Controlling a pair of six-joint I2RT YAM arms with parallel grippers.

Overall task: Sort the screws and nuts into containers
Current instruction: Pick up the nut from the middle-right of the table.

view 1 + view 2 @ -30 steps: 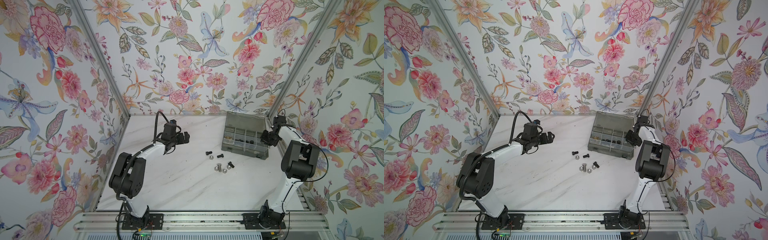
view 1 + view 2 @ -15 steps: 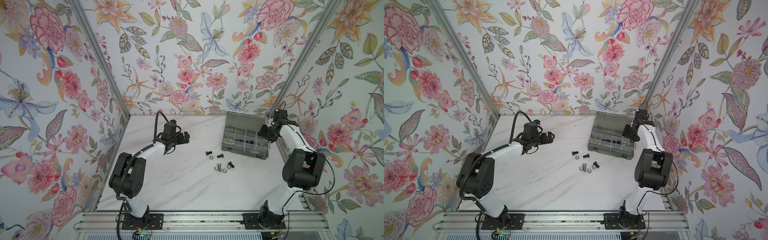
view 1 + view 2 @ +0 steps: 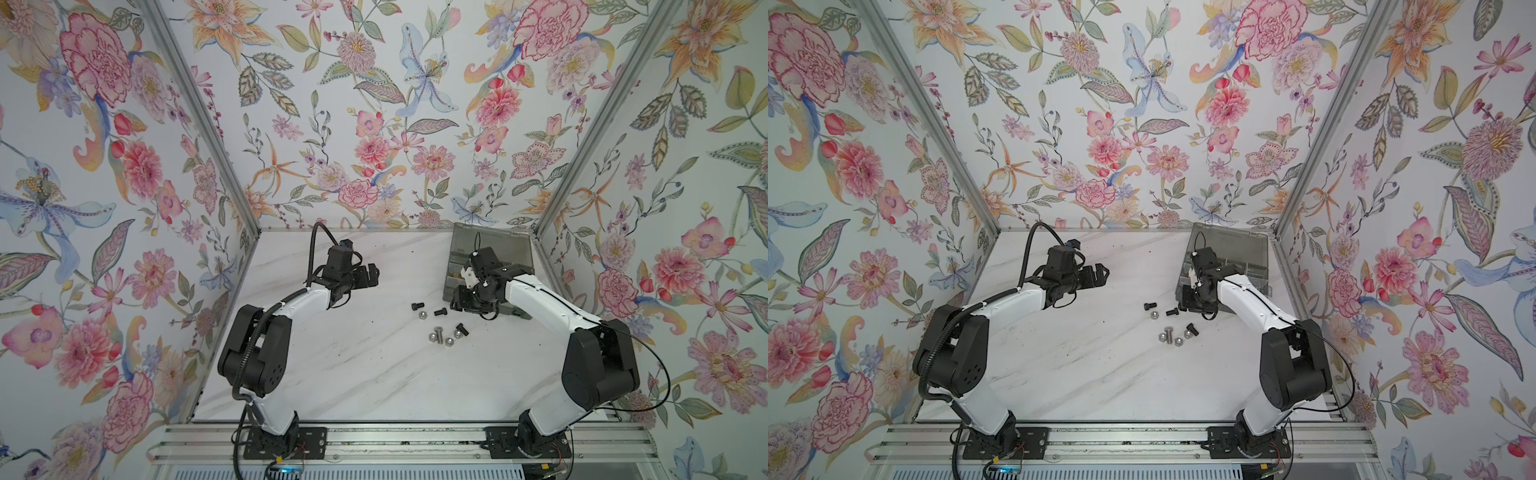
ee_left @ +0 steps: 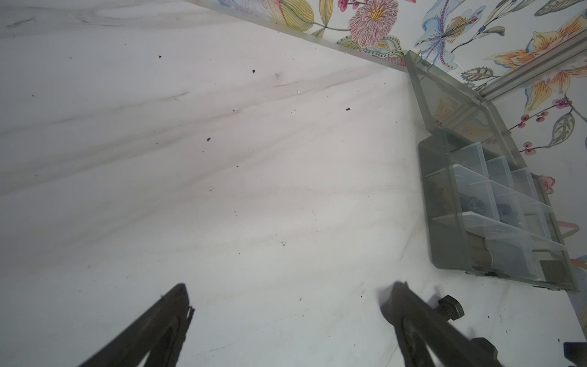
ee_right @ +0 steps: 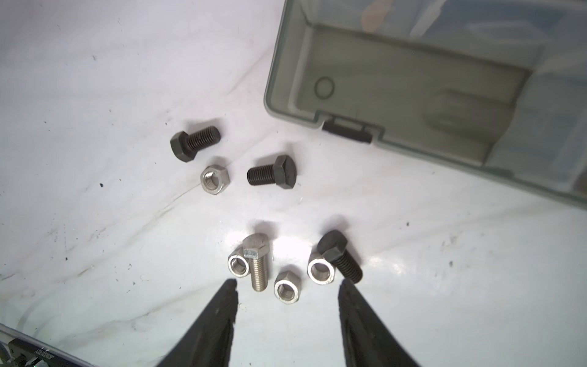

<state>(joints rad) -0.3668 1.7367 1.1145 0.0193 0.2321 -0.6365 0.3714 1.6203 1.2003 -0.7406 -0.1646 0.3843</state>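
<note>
Now three black screws (image 5: 273, 174), one silver screw (image 5: 257, 267) and four silver nuts (image 5: 215, 179) lie loose on the bench (image 3: 353, 374), just beside the organizer box (image 5: 279, 95). The right claw (image 5: 287, 282) has swung off the box to hover over them, spread wider and empty. A drop looks finished, and the next pick is probably starting. The left claw (image 4: 289, 286) stays spread and idle, well apart.

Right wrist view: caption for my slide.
Open right gripper above loose bolts and nuts on the table, beside the grey organizer box.
</note>
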